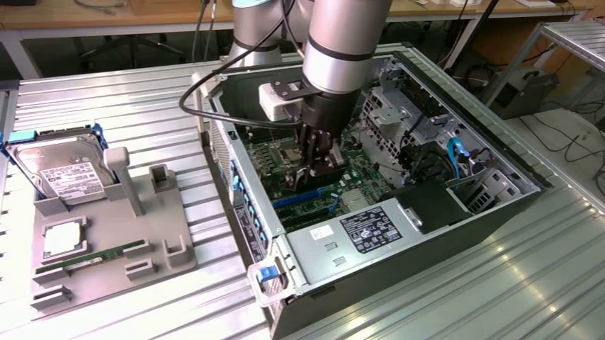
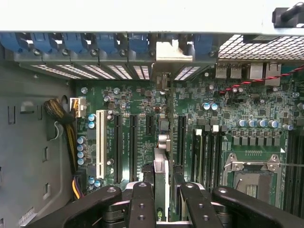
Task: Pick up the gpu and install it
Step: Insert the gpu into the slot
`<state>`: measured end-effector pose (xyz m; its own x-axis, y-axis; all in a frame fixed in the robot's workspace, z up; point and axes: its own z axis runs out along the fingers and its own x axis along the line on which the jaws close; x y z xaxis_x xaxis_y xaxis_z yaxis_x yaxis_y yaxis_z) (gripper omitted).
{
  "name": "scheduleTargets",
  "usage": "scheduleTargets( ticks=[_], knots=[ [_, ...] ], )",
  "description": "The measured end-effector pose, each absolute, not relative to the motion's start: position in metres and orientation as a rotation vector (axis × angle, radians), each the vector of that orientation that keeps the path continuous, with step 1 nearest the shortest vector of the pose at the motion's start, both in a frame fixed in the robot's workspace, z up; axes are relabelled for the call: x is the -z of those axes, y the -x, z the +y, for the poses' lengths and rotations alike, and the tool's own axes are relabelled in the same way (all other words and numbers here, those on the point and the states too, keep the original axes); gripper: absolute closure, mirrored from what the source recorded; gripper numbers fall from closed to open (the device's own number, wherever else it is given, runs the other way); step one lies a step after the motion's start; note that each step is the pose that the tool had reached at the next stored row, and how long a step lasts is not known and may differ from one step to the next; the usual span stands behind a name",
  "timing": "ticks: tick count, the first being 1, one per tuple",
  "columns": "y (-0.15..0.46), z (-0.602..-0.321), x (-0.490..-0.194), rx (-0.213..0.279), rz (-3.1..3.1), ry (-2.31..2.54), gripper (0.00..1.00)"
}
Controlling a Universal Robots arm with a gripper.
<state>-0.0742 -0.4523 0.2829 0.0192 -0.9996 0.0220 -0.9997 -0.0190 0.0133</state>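
My gripper [image 1: 316, 167] reaches down into the open computer case [image 1: 492, 212], over the green motherboard [image 1: 355, 177]. Its black fingers [image 2: 142, 204] are shut on the gpu [image 2: 161, 164], a thin card seen edge-on in the wrist view. The card stands upright among the black expansion slots [image 2: 133, 147]. Its silver bracket [image 2: 174, 51] sits at the case's rear wall, between the blue slot latches [image 2: 95, 42]. In the exterior view the gpu [image 1: 324, 168] shows as a dark piece between the fingertips. I cannot tell whether the card's lower edge is down in a slot.
A grey parts holder [image 1: 142, 234] at the exterior view's left carries a silver hard drive [image 1: 61, 173] and a green memory stick [image 1: 95, 256]. Inside the case are the power supply [image 1: 364, 230], drive cages [image 1: 402, 106] and the processor socket [image 2: 251, 175]. Black cables [image 1: 203, 99] loop beside the wrist.
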Motion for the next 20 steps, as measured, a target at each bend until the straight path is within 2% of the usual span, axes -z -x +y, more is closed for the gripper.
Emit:
scheduleTargets(
  ticks=[20],
  knots=[
    [0.0742,-0.4523,-0.2745,-0.010,-2.184,-2.223,0.74]
  ],
)
